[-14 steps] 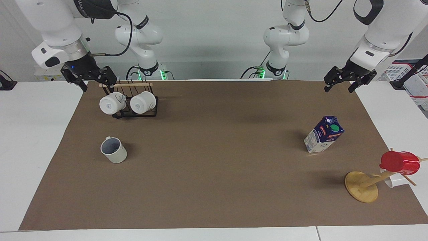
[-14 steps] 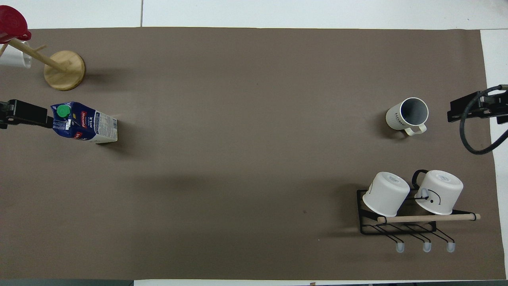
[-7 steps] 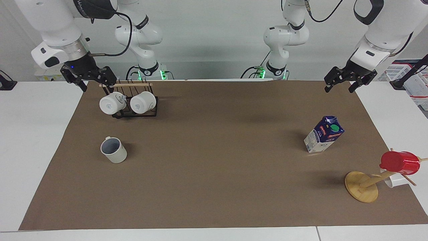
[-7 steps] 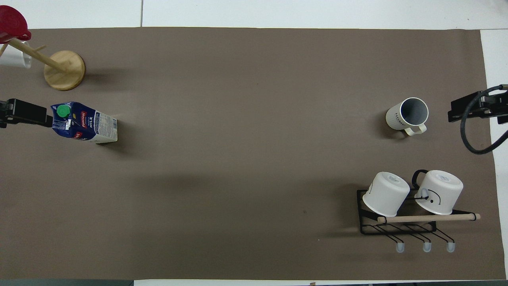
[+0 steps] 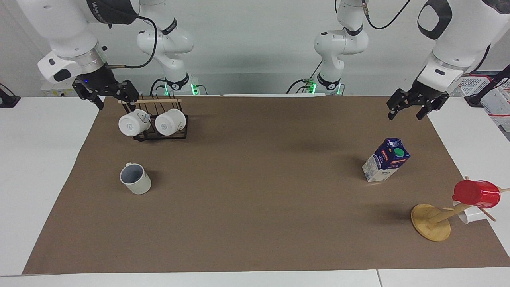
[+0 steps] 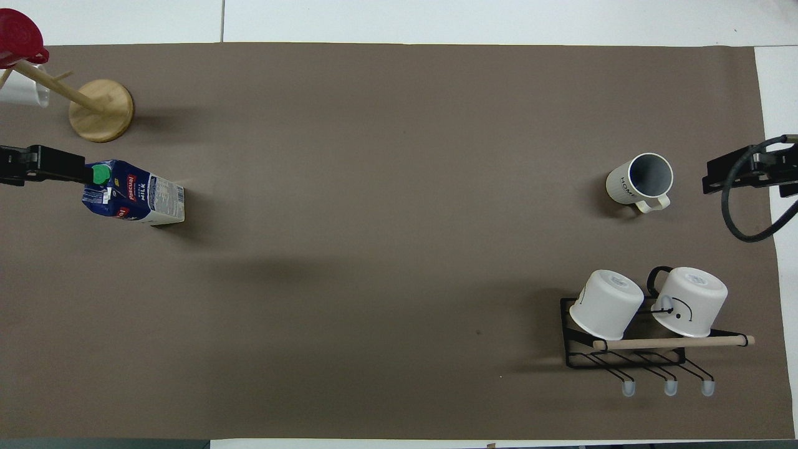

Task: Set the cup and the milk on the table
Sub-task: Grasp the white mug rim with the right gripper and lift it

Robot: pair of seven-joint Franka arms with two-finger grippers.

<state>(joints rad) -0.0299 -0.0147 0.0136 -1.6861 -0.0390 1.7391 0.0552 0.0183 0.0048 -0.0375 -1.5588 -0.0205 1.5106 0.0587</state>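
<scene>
Only the left gripper [image 5: 411, 110] has shifted; both grippers' jaws gape over the brown-matted table [image 5: 255, 239], white wall above.

Five mugs [image 5: 135, 179], one carton [image 5: 385, 160]

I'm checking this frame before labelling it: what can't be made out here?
- White cup on the wooden mug tree: mostly hidden by the red cup in the facing view, cut off by the edge in the overhead view.
- Left gripper and right gripper: the overhead view's edges cut both off.
- Print on the milk: too small in the facing view.
</scene>
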